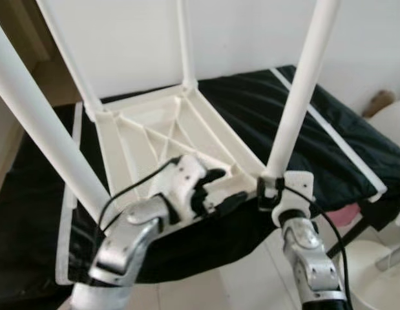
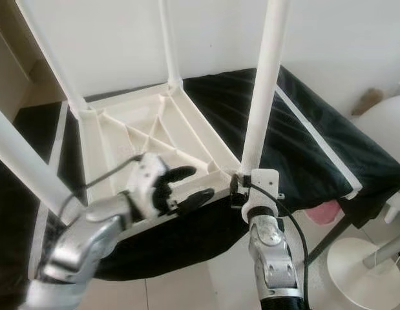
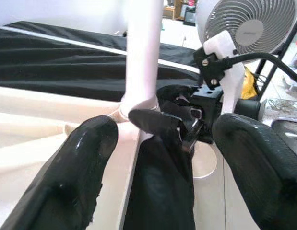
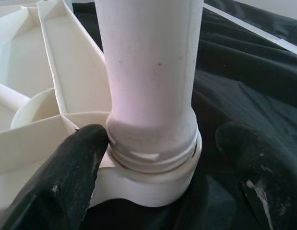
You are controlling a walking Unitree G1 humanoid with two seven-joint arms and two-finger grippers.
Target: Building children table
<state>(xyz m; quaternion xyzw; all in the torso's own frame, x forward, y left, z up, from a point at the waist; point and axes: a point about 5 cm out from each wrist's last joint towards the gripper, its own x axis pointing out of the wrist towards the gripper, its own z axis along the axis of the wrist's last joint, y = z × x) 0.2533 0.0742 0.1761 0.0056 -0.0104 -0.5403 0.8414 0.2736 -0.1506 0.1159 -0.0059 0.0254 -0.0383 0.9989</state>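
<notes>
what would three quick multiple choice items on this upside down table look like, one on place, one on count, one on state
1. Where does the white plastic tabletop lie?
A. on a black cloth
B. on bare floor
C. on a wooden shelf

2. How many white round legs stand up from it?
A. two
B. four
C. six

3. How stands the right gripper at the near right leg?
A. jaws open around its base
C. clamped on the cloth
B. hanging far off

Answers: 1 A, the black cloth spreads under the tabletop. 2 B, one leg rises at each corner. 3 A, the right wrist view has a finger either side of the threaded base, with a gap on one side.
</notes>
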